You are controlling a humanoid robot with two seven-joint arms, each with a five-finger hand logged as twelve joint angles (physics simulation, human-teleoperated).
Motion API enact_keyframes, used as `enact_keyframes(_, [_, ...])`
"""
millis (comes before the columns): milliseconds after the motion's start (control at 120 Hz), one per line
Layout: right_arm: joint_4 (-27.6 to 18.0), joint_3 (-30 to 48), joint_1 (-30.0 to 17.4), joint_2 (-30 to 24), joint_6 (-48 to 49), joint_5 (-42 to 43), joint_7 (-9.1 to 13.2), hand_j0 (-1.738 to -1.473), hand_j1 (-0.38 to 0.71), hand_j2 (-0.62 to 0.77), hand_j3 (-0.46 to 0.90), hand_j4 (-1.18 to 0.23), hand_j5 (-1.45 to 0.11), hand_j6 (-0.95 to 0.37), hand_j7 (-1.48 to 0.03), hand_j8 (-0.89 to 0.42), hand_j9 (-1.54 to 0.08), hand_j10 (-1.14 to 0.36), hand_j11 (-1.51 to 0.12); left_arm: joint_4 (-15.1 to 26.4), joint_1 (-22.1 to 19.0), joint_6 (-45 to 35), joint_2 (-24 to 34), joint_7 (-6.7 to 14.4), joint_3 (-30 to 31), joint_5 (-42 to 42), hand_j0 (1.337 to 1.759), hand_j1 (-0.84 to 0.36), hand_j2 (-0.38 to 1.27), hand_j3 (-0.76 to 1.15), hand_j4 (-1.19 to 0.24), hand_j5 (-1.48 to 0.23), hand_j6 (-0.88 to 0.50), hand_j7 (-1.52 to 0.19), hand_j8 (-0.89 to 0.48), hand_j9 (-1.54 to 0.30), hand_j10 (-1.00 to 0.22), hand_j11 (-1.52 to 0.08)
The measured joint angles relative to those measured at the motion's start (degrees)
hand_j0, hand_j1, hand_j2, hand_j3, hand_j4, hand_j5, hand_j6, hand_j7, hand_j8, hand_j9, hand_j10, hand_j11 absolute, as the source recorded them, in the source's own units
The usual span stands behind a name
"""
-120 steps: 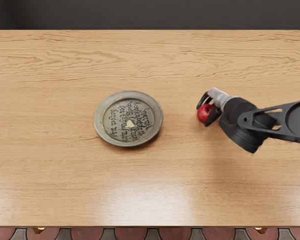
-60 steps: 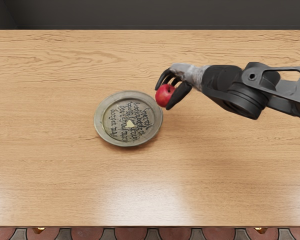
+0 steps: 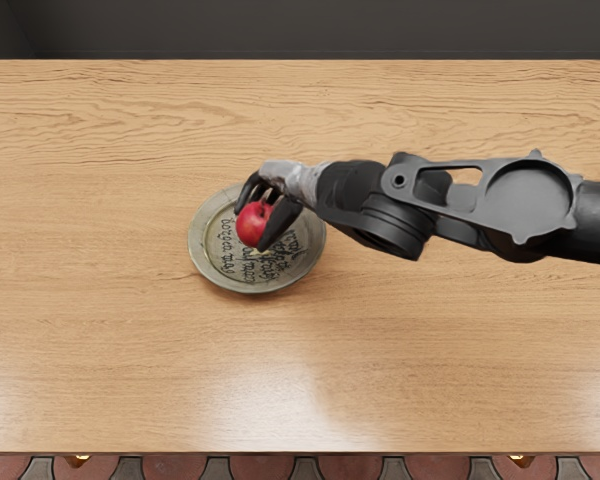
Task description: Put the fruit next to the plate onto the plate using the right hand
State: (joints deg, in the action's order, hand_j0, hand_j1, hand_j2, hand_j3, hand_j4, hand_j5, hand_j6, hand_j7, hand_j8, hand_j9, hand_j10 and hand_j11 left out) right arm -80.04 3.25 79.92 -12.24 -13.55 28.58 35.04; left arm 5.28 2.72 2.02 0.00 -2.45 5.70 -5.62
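In the head view, the right hand (image 3: 278,192) reaches in from the right edge and its dark fingers (image 3: 283,222) are curled around the fruit (image 3: 252,224), pinching it from above and both sides. The fruit sits over the plate (image 3: 205,262), roughly above its middle; whether it touches the dish or hangs just above it cannot be told. It looks small, round, glossy red and smooth-skinned, so it is probably light and firm but a bit slippery and likely to roll. A wrap across its widest part, as here, seems the safest hold. The plate is round and grey-green with dark lettering, and it lies flat on the wooden counter (image 3: 130,340).
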Motion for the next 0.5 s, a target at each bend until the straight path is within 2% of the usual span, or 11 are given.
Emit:
enact_keyframes(175, [1.35, 0.0, -0.55, 1.1, 0.07, 0.3, 0.05, -1.651, 0.31, 0.2, 0.0, -0.56, -1.06, -0.26, -1.02, -0.24, -1.03, -0.52, -1.03, 0.0, 0.0, 0.0, 0.0, 0.01, 0.0, 0.0, 1.658, 0.07, 0.05, 0.0, -0.23, -0.3, -0.23, -0.3, -0.23, -0.3, -0.23, -0.3])
enact_keyframes(342, [2.14, -0.05, -0.97, 1.24, -0.09, 0.48, 0.0, -1.653, 0.28, 0.16, 0.0, -0.65, -0.91, -0.35, -0.89, -0.33, -0.89, -0.59, -0.89, 0.0, 0.0, 0.0, 0.0, 0.02, 0.0, 0.0, 1.658, 0.07, 0.05, 0.0, -0.23, -0.3, -0.23, -0.3, -0.23, -0.3, -0.23, -0.3])
enact_keyframes(392, [2.27, -0.06, -1.05, 1.25, -0.14, 0.5, -0.01, -1.654, 0.27, 0.14, 0.0, -0.62, -0.86, -0.37, -0.84, -0.35, -0.85, -0.6, -0.85, 0.0, 0.0, 0.0, 0.0, 0.02, 0.0, 0.0, 1.658, 0.07, 0.05, 0.0, -0.23, -0.3, -0.23, -0.3, -0.23, -0.3, -0.23, -0.3])
enact_keyframes(500, [2.43, -0.08, -1.13, 1.28, -0.22, 0.51, -0.03, -1.656, 0.21, 0.05, 0.0, -0.53, -0.72, -0.38, -0.71, -0.37, -0.71, -0.52, -0.72, 0.0, 0.0, 0.0, 0.0, 0.01, 0.01, 0.0, 1.658, 0.07, 0.05, 0.0, -0.23, -0.3, -0.23, -0.3, -0.23, -0.3, -0.23, -0.3])
